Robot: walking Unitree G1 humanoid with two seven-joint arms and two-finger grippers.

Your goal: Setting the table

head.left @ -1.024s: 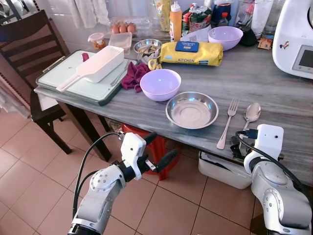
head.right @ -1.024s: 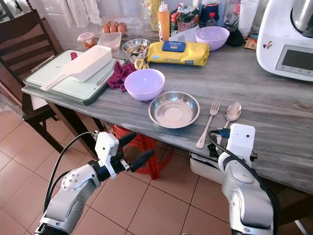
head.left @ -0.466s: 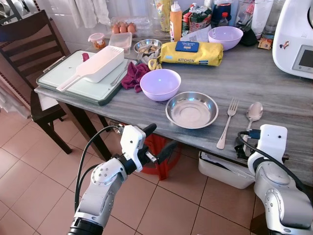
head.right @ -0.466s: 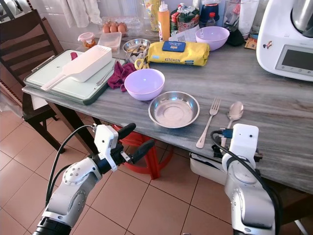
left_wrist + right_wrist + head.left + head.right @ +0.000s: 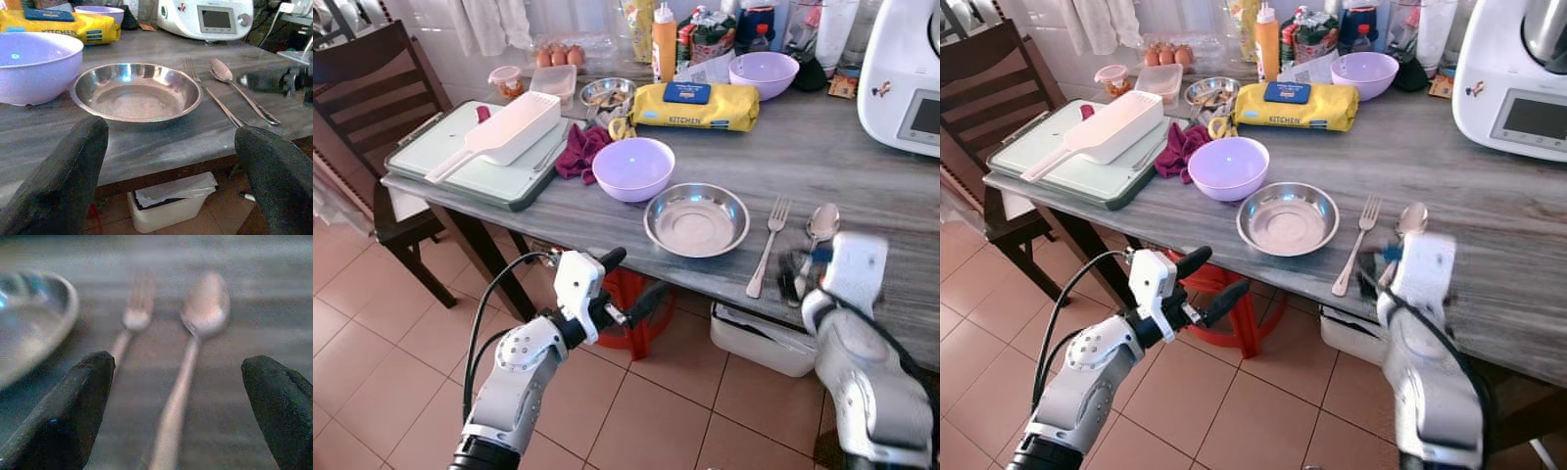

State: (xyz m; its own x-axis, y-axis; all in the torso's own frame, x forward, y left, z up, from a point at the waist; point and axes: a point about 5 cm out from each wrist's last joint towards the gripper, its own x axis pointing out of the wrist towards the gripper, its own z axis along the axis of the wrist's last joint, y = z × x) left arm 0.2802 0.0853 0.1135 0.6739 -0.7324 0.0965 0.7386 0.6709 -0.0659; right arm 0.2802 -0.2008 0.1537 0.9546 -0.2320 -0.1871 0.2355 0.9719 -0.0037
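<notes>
We stand at the near edge of a grey counter point(image 5: 862, 166) with both arms raised. Our left claw point(image 5: 628, 284) hangs just above the counter's height, in front of its front edge, over the tiled floor point(image 5: 372, 333), its two black fingers point(image 5: 58, 181) spread wide and holding nothing. Our right claw point(image 5: 181, 406) sits at the near right of the counter, fingers likewise apart and empty, pointing along the handles of the cutlery; in the head views that arm is blurred.

A steel plate point(image 5: 697, 218) lies near the front edge, centre right. Just to its right a fork point(image 5: 767, 245) and a spoon point(image 5: 820, 223) lie side by side, bowl and tines pointing away from us, close together but apart. To the left of the plate and slightly farther back stands a lilac bowl point(image 5: 633, 167), near the plate; whether they touch, we cannot tell. A second lilac bowl point(image 5: 763, 73) stands at the far side.

Beside the near bowl lies a crumpled maroon cloth point(image 5: 579, 152). Farther left, a white long-handled container point(image 5: 504, 132) rests on a pale tray point(image 5: 440, 162). A yellow packet point(image 5: 695, 105) lies at the far centre, with an orange bottle point(image 5: 664, 41) and eggs point(image 5: 558, 56) behind it. A white kitchen machine point(image 5: 906, 83) occupies the far right. A dark wooden chair point(image 5: 372, 73) stands at the left.
</notes>
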